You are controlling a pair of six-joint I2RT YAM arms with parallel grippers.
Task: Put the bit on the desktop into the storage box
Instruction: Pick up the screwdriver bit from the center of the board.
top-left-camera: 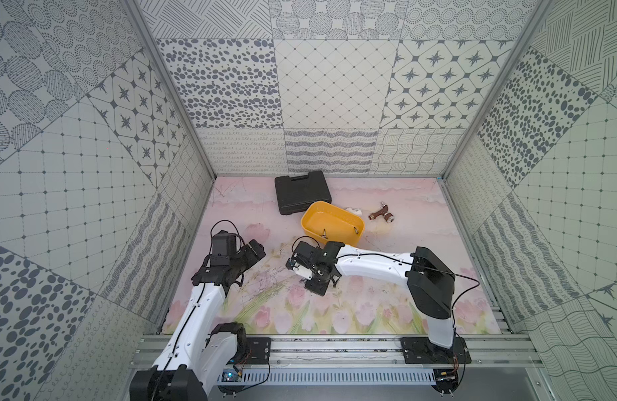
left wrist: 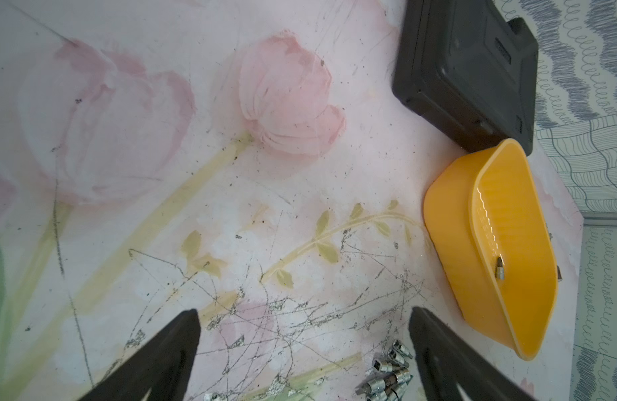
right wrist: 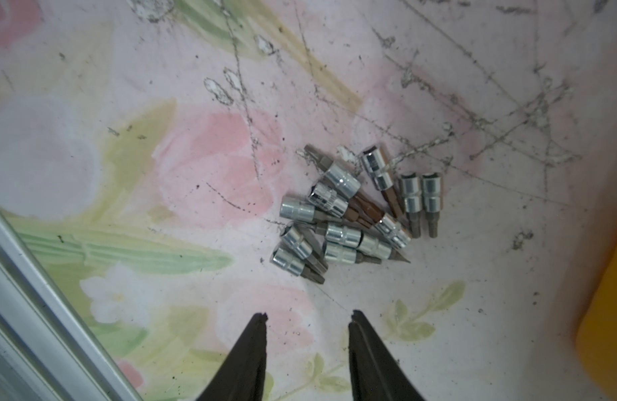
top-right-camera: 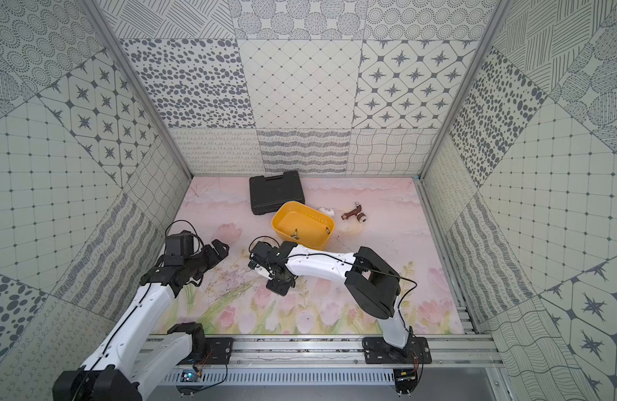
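Showed a booth with patterned walls and a floral mat (top-left-camera: 369, 295), seen from above. At far left, found the left gripper (top-left-camera: 255, 251) poised above bare mat, jaws wide apart, holding nothing. Just right of it, showed the right gripper (right wrist: 309, 315) tipped down over a heap of bits (right wrist: 345, 215) — jaws partly apart, empty, tips short of the nearest bit and touching none. Counted roughly a dozen there, chrome sockets with dark shanks, lying across each other on the mat; hidden under the wrist in both top views, plain in the right wrist view. Further right and back, showed the box (top-left-camera: 312, 215), yellow and shallow, with two bits (top-left-camera: 323, 233) already lying inside near its front wall. Behind it, just beside, a shut black case (top-left-camera: 302, 191); could not tell whether touching. Right again, a small white piece (top-left-camera: 354, 210) and a brown tap (top-left-camera: 380, 213), well apart from the heap.

Judged the step as the reach for the next bit — pick not yet made, most of the job left. Called next for lowering the right jaws astride one bit at the heap's edge, squarely across its socket, without dragging its neighbours; then for lifting it and carrying it the short way to the box.
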